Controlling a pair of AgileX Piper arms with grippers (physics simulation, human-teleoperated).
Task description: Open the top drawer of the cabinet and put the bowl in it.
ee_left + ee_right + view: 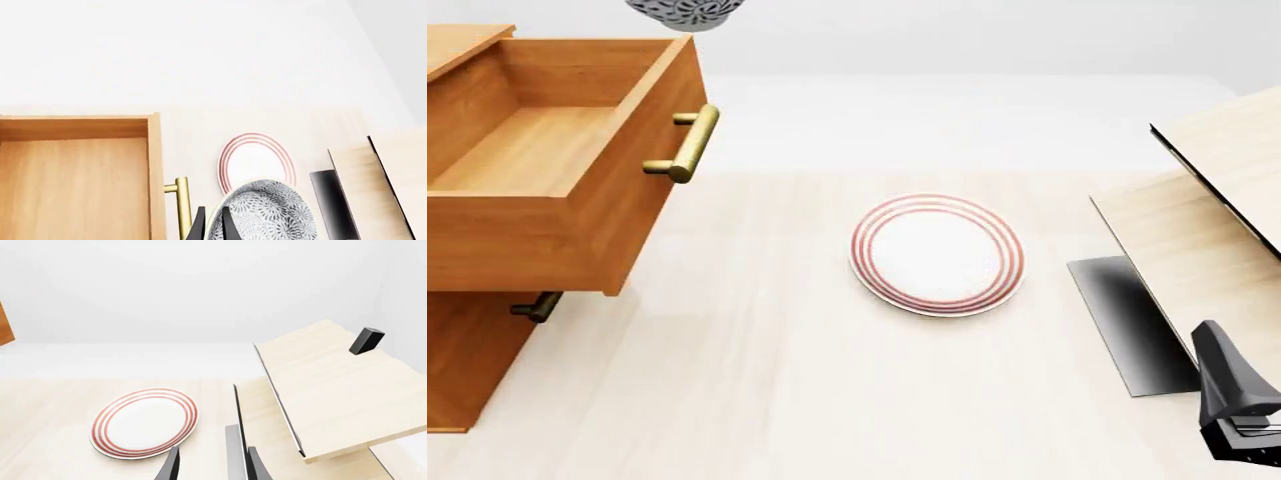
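half the bowl [686, 12] is cut off above the top drawer [554, 150].

The top drawer [561, 160] is rendered in orange-brown wood with a fine, even grain and a smooth satin finish; the same wood is seen on the cabinet [467, 360] below it. Its bar handle [689, 143] is shown as brass-coloured metal with a soft sheen. The bowl [267, 212] is given a glazed, ceramic look, white under a dense blue-grey pattern. The plate [936, 253] appears as smooth white ceramic ringed in red. The table [761, 380] is finished in pale, matt light wood. The pale panels [1214, 220] are edged in black, and a dark, matt slab [1128, 320] is seen beside them.
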